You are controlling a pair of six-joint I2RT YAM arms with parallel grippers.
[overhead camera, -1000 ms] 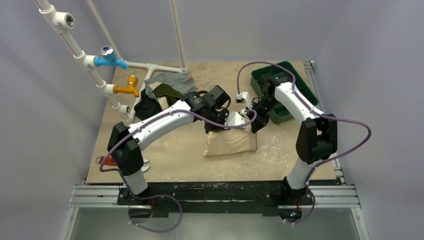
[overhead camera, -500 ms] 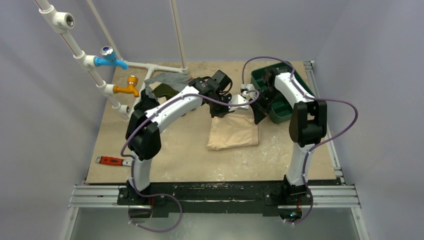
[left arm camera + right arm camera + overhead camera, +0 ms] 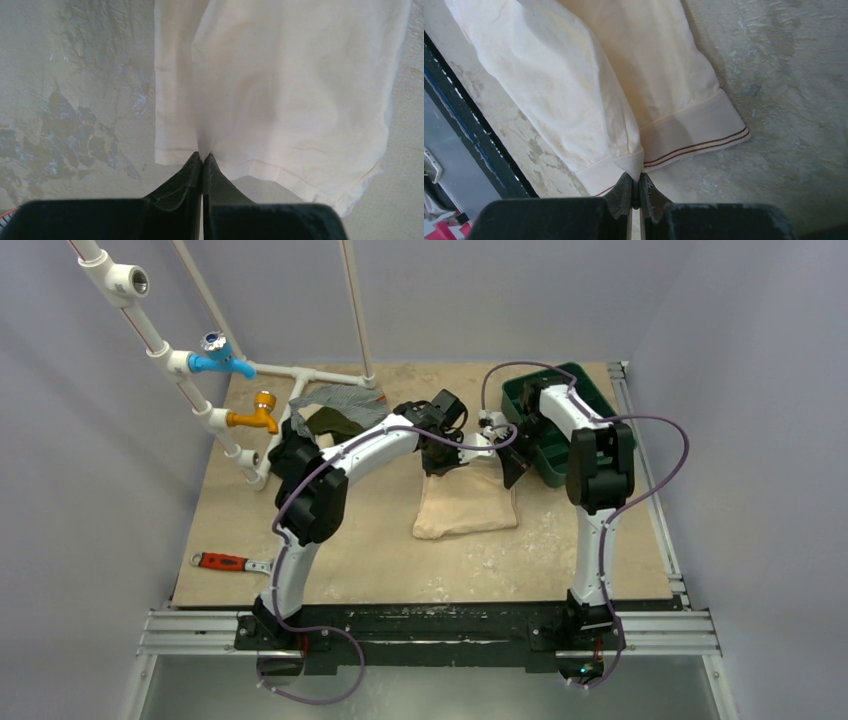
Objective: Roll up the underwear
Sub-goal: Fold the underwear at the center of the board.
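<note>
The underwear [image 3: 466,504] sits near the middle of the table [image 3: 350,540], a small soft piece of pale beige-peach cloth, a bit rumpled and folded over itself. Both arms have its 12 o'clock edge. The left gripper [image 3: 202,161] is clamped tight on the cloth just above a stitched hem, and the fabric puckers right at the pinch. The right gripper [image 3: 636,183] is closed on a corner of the band edge, which has two thin reddish-brown lines running along it. The rest of the cloth spreads toward 6 o'clock on the tabletop. The green tray [image 3: 553,462] is at about 2 o'clock from it, the olive-green garment [image 3: 335,422] and grey striped garment [image 3: 345,398] are at 10 o'clock, and a wrench [image 3: 225,561] is out at 8 o'clock.
</note>
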